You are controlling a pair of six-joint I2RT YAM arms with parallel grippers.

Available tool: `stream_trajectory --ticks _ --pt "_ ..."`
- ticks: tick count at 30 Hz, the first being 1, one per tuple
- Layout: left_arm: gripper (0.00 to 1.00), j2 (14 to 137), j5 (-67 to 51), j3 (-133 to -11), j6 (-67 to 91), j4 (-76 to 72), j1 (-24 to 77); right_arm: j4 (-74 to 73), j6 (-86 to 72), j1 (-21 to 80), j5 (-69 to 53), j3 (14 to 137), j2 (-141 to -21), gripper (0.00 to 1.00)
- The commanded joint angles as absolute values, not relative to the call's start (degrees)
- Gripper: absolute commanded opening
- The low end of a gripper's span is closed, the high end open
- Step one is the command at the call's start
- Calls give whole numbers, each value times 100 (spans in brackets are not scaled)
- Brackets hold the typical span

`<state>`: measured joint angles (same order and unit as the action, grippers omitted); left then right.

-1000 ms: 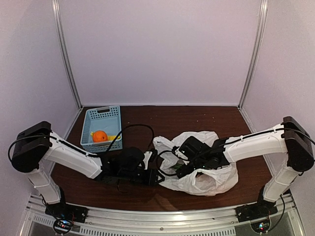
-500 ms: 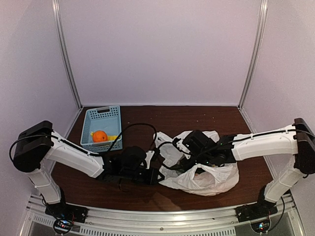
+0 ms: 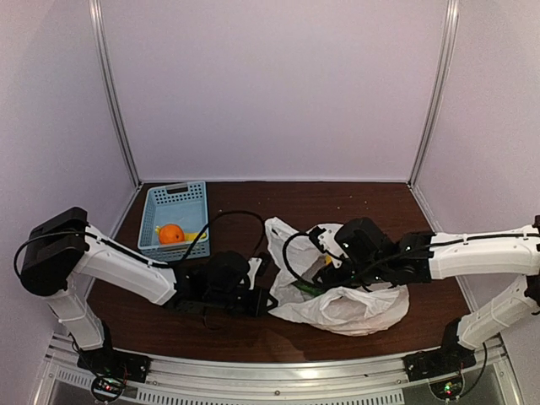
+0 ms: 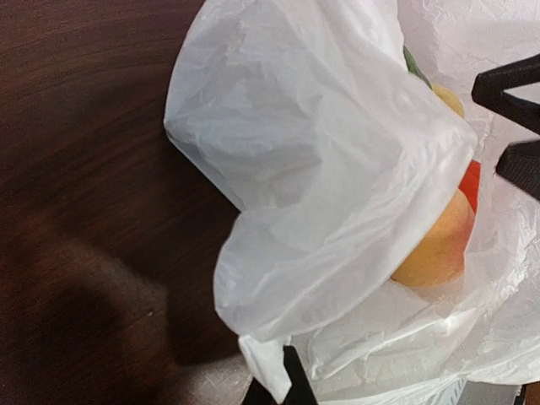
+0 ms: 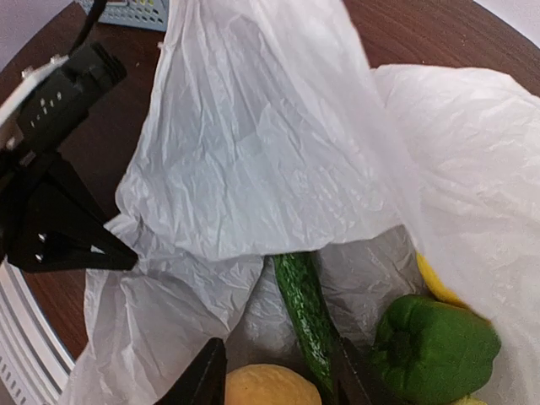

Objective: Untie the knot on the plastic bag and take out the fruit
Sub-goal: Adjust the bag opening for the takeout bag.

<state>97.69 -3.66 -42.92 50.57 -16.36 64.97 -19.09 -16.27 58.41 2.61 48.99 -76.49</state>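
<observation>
Plastic bag [image 3: 354,308] holds fruit [image 5: 434,346]; blue basket [image 3: 177,189] holds orange one [image 3: 171,234]. Left fingers [image 4: 295,384] clamp bag; right fingers [image 5: 202,380] parted, grip unclear.

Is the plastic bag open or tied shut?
Open. The plastic bag gapes; the right wrist view looks in at a cucumber, a green pepper and a yellow fruit.

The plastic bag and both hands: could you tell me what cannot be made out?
- Fruit count: right wrist view, plastic bag folds half cover the cucumber; bottom edge cuts the yellow fruit.
- Right hand: fingers straddle that fruit; contact unclear.
- Left hand: left wrist view, bottom edge shows only fingertips.
</observation>
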Motion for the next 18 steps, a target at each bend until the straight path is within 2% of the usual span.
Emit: stream_trajectory --ticks 1,5,9,18 --pt "0 9577 -108 -4245 4802 -1700 6386 -2266 -1916 6106 422 4593 -7572 50" --pt "0 9713 -136 -4353 4654 -1844 6024 -2009 -2545 6503 680 4140 -7163 64" --pt "0 9854 -350 -4358 4517 -2450 5588 -1700 -3103 6958 1056 3779 -6903 72" --pt "0 10388 -577 -5216 3693 -2714 5124 -1343 -3621 7585 1669 3857 -7545 74"
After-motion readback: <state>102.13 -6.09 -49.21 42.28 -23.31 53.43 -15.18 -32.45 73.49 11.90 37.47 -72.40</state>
